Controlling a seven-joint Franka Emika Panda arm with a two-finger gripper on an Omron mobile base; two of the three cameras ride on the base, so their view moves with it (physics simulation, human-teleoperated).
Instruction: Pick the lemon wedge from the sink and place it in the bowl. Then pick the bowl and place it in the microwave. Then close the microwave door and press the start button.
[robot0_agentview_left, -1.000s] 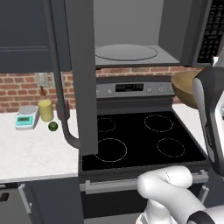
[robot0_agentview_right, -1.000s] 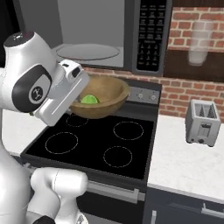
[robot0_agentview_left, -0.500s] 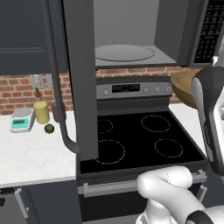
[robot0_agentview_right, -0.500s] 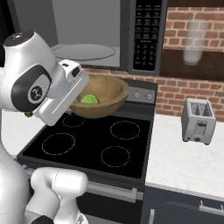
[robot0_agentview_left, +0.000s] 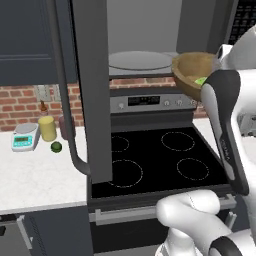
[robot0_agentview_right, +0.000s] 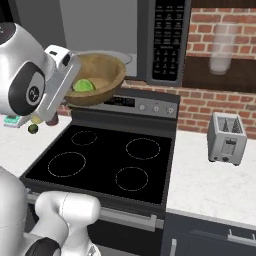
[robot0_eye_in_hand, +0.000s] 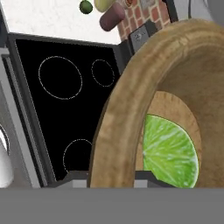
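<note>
Above the black stovetop (robot0_agentview_right: 107, 157), the gripper (robot0_eye_in_hand: 114, 177) clamps its fingers on the wooden bowl (robot0_agentview_right: 97, 77) rim; the tilted bowl, just before the open microwave (robot0_agentview_left: 145, 47), holds the lemon wedge (robot0_eye_in_hand: 168, 151), lying beyond the fingers.

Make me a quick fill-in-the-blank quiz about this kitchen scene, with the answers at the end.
1. The gripper grips the bowl by its ____.
2. The lemon wedge lies inside the ____.
3. The microwave door stands ____.
4. The bowl hangs above the ____.
Answers: rim; bowl; open; stove
</note>
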